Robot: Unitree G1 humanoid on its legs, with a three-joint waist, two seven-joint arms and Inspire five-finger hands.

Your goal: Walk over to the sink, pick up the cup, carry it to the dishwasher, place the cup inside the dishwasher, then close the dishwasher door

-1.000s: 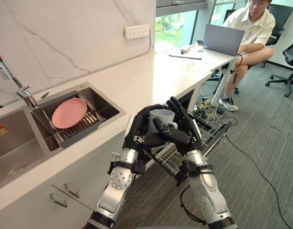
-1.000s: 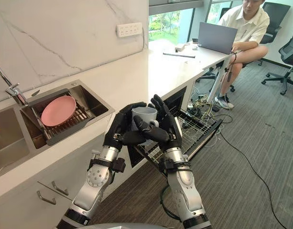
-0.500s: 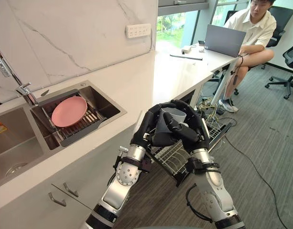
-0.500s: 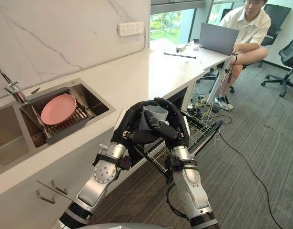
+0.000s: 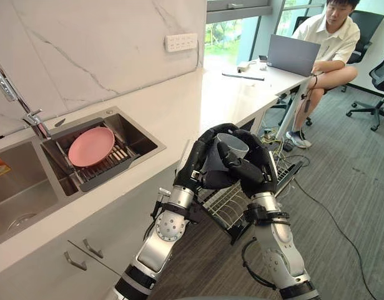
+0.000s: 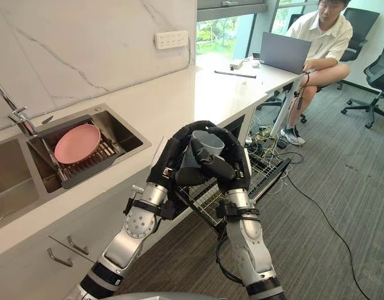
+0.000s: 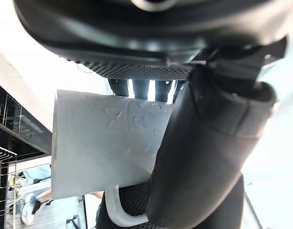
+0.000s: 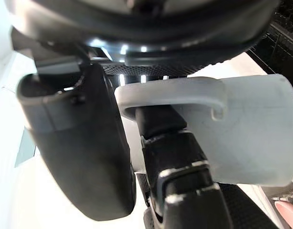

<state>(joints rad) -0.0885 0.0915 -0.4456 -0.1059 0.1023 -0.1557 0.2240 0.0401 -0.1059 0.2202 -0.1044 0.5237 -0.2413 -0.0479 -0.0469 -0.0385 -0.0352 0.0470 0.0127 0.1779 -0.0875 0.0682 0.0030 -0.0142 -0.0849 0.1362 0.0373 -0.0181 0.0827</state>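
A pale grey cup (image 5: 231,145) with a handle hangs tilted in the air between both hands, above the pulled-out wire rack (image 5: 226,203) of the open dishwasher. My left hand (image 5: 198,164) curls round the cup's left side, and my right hand (image 5: 254,170) wraps it from the right. In the left wrist view the cup (image 7: 103,143) lies against the curled fingers (image 7: 203,157). In the right wrist view a finger (image 8: 177,157) passes by the cup's handle (image 8: 170,95). The cup's lower half is hidden by the hands.
A steel sink (image 5: 145,140) set in the white counter (image 5: 179,106) holds a pink plate (image 5: 90,147) on a rack, with a tap (image 5: 17,100) at its far left. A person (image 5: 332,40) sits with a laptop (image 5: 294,54) at the counter's far end. Grey floor (image 5: 348,212) lies to the right.
Both hands have lifted the cup a little, away from me toward the counter's edge, and tipped its mouth further to the right. My right hand has closed further round the cup.
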